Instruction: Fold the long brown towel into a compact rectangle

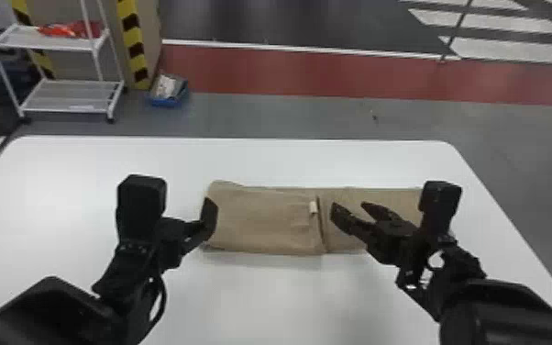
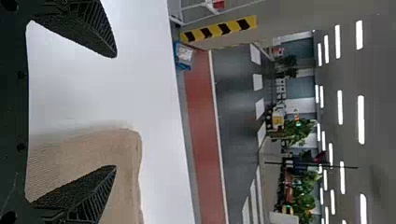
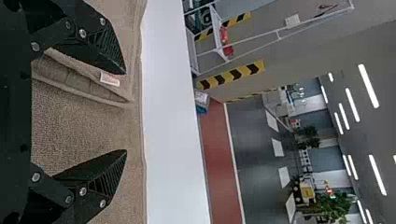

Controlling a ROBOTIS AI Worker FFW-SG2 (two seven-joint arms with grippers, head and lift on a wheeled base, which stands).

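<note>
Brown and soft, the long towel (image 1: 266, 220) lies on the tabletop (image 1: 279, 298), its folded part between the two sets of jaws. It should prove light and floppy, best pinched by the flat end beyond the right gripper (image 3: 126, 112). That one's jaws stand partly open, and the left gripper's (image 2: 116, 111) wide apart, both empty.
</note>
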